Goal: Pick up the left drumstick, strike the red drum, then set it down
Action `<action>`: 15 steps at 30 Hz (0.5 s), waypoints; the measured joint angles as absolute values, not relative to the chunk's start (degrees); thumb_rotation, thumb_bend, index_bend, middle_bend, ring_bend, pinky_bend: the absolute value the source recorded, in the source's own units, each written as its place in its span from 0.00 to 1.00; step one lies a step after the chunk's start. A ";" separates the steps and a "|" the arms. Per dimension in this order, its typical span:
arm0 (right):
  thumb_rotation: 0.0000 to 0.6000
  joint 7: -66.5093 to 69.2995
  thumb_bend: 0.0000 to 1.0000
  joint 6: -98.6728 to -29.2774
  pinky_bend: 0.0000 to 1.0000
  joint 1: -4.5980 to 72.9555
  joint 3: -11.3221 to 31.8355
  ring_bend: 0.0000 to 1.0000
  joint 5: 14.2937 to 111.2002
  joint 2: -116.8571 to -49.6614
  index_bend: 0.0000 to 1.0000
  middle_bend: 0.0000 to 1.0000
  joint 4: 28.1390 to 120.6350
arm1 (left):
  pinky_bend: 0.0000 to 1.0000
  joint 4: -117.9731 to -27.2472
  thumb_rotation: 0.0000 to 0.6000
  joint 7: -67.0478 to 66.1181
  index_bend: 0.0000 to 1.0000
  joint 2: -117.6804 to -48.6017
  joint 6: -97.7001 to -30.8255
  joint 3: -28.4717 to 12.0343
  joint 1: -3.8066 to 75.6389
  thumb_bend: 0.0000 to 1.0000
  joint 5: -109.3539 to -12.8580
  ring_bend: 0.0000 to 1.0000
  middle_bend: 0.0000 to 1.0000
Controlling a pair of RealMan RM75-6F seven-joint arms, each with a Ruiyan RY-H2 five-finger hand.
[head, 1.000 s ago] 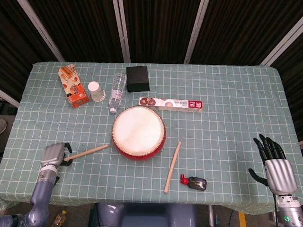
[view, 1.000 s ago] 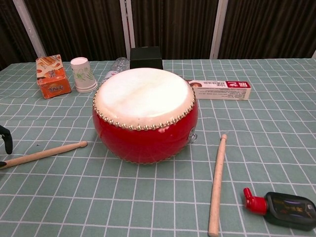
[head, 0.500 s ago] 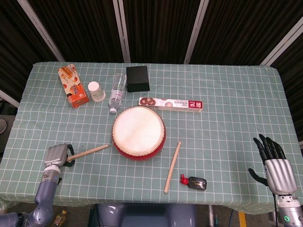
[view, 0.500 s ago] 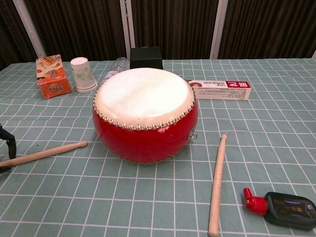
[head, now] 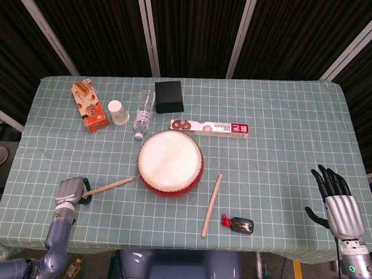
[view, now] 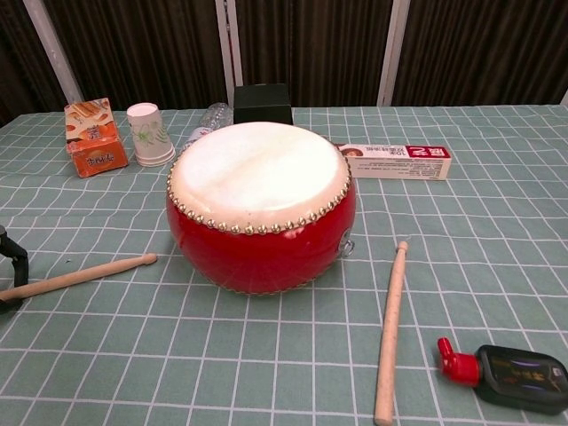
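The red drum (head: 170, 163) (view: 260, 209) with its white skin stands mid-table. The left drumstick (head: 110, 186) (view: 84, 275) lies flat on the cloth to its left, tip toward the drum. My left hand (head: 68, 190) (view: 11, 266) is at the stick's butt end, with dark fingers above and below it. Whether they clamp it is unclear. A second drumstick (head: 212, 205) (view: 389, 333) lies right of the drum. My right hand (head: 336, 200) hovers with fingers spread by the table's front right edge, holding nothing, and is absent from the chest view.
Behind the drum are an orange snack carton (head: 90, 106), a paper cup (head: 118, 112), a lying water bottle (head: 144, 111), a black box (head: 169, 96) and a long flat box (head: 210, 126). A dark red-capped bottle (head: 239, 224) (view: 515, 377) lies near the right stick.
My left hand has edged slightly down and inward around the stick's butt end. The drumstick and the right hand have not moved.
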State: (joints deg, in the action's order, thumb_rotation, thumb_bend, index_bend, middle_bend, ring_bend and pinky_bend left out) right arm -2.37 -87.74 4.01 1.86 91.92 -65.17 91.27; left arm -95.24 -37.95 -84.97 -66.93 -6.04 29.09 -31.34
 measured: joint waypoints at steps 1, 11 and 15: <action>1.00 -2.35 0.25 -87.69 0.12 4.01 1.84 0.00 91.91 -65.15 0.00 0.00 91.30 | 1.00 -95.15 1.00 -37.99 0.57 -85.06 -66.89 -5.96 29.12 0.32 -31.22 1.00 1.00; 1.00 -2.14 0.25 -87.38 0.12 4.05 1.82 0.00 91.63 -64.99 0.00 0.00 91.54 | 1.00 -96.71 1.00 -37.33 0.72 -83.47 -68.09 -5.13 28.95 0.45 -35.47 1.00 1.00; 1.00 -2.27 0.25 -87.40 0.12 4.02 1.82 0.00 91.59 -64.98 0.00 0.00 91.56 | 1.00 -98.15 1.00 -37.40 0.73 -81.65 -69.84 -4.10 28.72 0.45 -40.84 1.00 1.00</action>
State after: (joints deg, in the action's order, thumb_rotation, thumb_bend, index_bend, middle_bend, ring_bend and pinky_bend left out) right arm -2.27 -87.40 4.02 1.82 91.59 -64.98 91.56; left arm -98.15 -37.40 -81.65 -69.84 -4.10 28.72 -40.84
